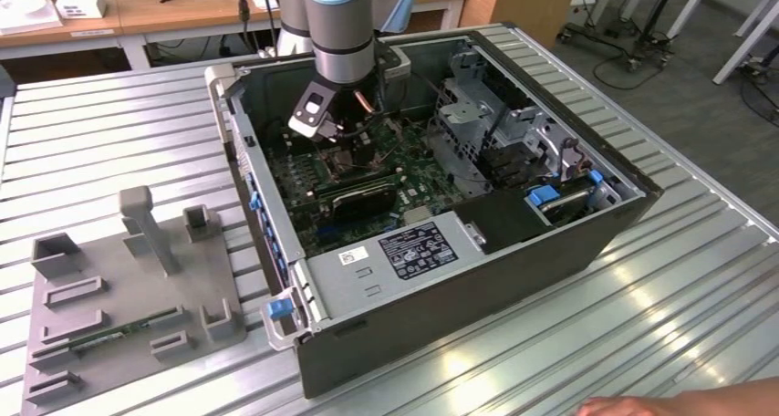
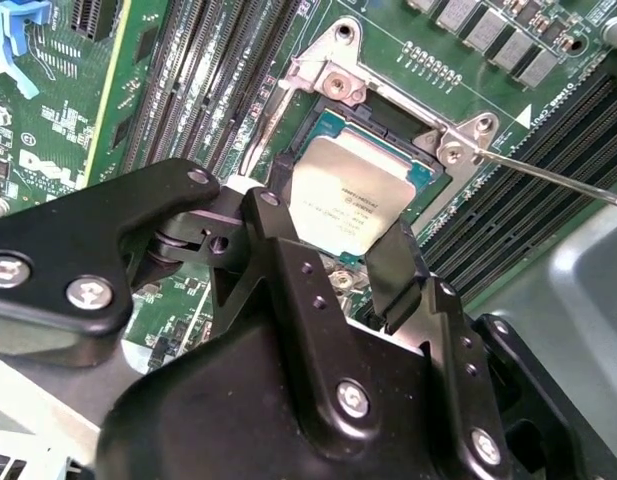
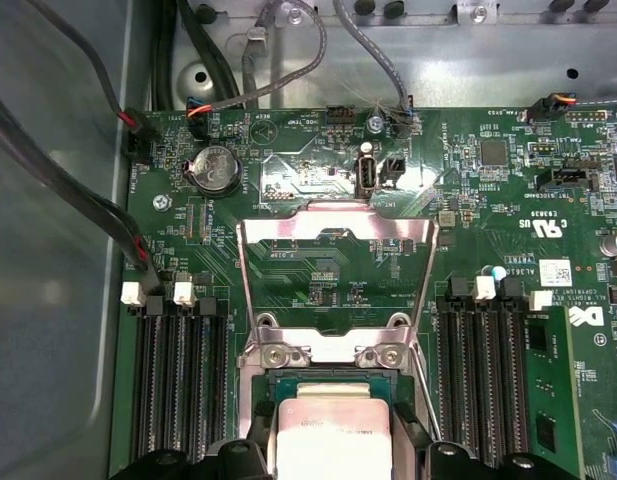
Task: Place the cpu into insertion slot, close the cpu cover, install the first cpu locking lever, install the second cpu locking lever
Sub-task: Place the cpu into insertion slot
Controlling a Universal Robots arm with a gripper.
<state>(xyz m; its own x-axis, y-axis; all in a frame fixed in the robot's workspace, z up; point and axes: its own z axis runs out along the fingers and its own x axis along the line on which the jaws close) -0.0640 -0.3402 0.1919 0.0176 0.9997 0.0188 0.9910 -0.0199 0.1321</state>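
Arm is down inside the open PC case [image 1: 487, 279], upper centre of the exterior view, end effector [image 1: 345, 147] over the motherboard. In the second wrist view the end effector [image 2: 338, 218] is narrowed to chip width, fingers [image 2: 393, 262] against opposite edges of the cpu [image 2: 350, 195], so it reads as holding it. The cpu is square over the insertion slot [image 2: 386, 113], green substrate inside the socket frame; fully seated or a hair proud, can't tell. In the first wrist view the cpu cover [image 3: 333, 228] is swung fully open, lying back over the board beyond its hinge, so not closed yet. One locking lever [image 2: 548, 176] is a thin wire rod standing free beside the socket, unlatched. Risks as I judge them: if the chip is slightly rotated or tilted, pressing down or letting go could bend socket pins. Uneven release, with one pad sticking, could drag or tip the chip out of its pocket. The free lever sits near the finger path, so a sideways retreat could snag it. Memory slots [image 3: 178, 390] flank the socket closely, so there is little room for the fingers to spread. Also a person's hand [image 1: 658, 405] is at the lower right edge of the exterior view, by the bench [image 1: 109, 133], well apart from the case.
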